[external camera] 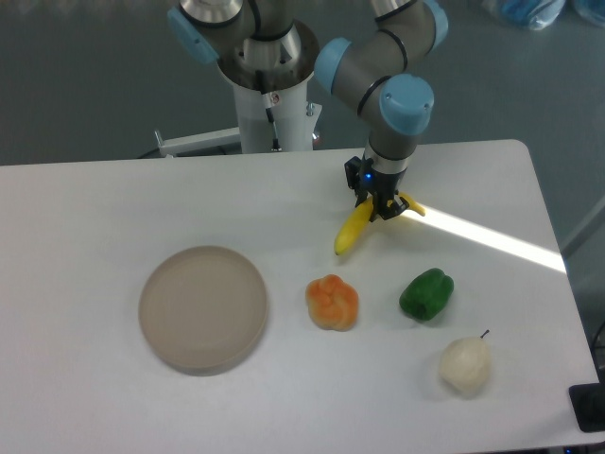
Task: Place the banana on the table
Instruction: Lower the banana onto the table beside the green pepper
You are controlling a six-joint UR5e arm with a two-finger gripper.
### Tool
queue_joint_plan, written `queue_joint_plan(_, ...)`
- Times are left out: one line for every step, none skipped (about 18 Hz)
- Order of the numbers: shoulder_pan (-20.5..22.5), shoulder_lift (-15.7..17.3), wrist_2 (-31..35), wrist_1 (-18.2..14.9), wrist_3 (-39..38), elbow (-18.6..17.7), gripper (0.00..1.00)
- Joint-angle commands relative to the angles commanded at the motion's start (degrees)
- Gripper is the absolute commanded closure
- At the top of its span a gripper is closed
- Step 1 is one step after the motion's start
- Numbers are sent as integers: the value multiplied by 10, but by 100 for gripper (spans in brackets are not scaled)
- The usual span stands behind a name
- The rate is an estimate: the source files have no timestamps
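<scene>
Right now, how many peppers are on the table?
2. The orange pepper sits near the table's middle, right of the plate; the green pepper lies further right, up-left of the pear. Nothing appears hidden.

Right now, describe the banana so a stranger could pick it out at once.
On the white table, look toward the back, just right of the middle, under the arm's gripper, which is shut on the banana. It is long, curved, smooth and bright yellow, unlike the lumpy orange pepper, the green pepper and the pale pear nearer the front.
</scene>
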Motion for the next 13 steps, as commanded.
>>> queue_joint_plan(0,-1,1,0,3,1,70)
queue_joint_plan(0,-4,1,0,2,0,70)
queue_joint_plan(0,-4,1,0,1,1,70)
queue_joint_plan(0,-4,0,0,0,1,70)
queue_joint_plan(0,-4,0,0,1,1,70)
queue_joint_plan(0,-4,0,0,2,1,70)
queue_joint_plan(0,-4,0,0,2,1,70)
queue_joint_plan(0,-4,0,0,-1,1,70)
queue_joint_plan(0,-4,0,0,-3,1,69)
queue_joint_plan(0,-4,0,0,-3,1,69)
queue_joint_plan(0,-5,0,0,-2,1,69)
queue_joint_plan(0,-5,0,0,-1,1,68)
queue_joint_plan(0,-4,0,0,-3,1,68)
